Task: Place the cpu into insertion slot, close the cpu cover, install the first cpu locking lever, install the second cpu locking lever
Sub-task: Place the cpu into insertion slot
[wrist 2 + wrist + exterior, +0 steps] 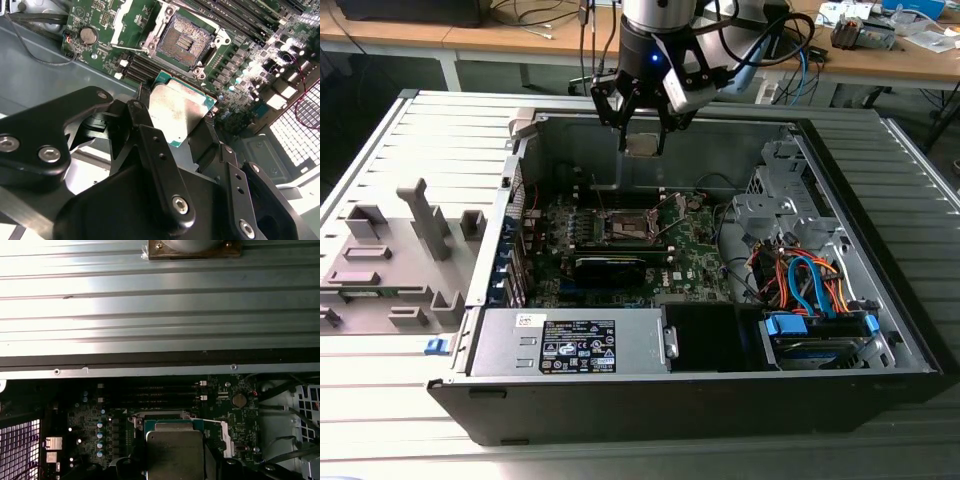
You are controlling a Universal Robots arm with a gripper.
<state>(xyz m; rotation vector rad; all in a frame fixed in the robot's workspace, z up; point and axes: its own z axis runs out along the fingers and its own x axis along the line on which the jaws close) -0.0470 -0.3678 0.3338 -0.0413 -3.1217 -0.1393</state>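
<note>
My gripper [641, 141] has its jaws clamped on the cpu [177, 112], which I hold in the air, higher than the insertion slot [189, 44] and apart from it.

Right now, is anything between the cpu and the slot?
Nothing visible stands in the way. The gripper holds the cpu in the air, and in the second wrist view the slot shows its dark centre uncovered, with no cable or part across it.
</note>
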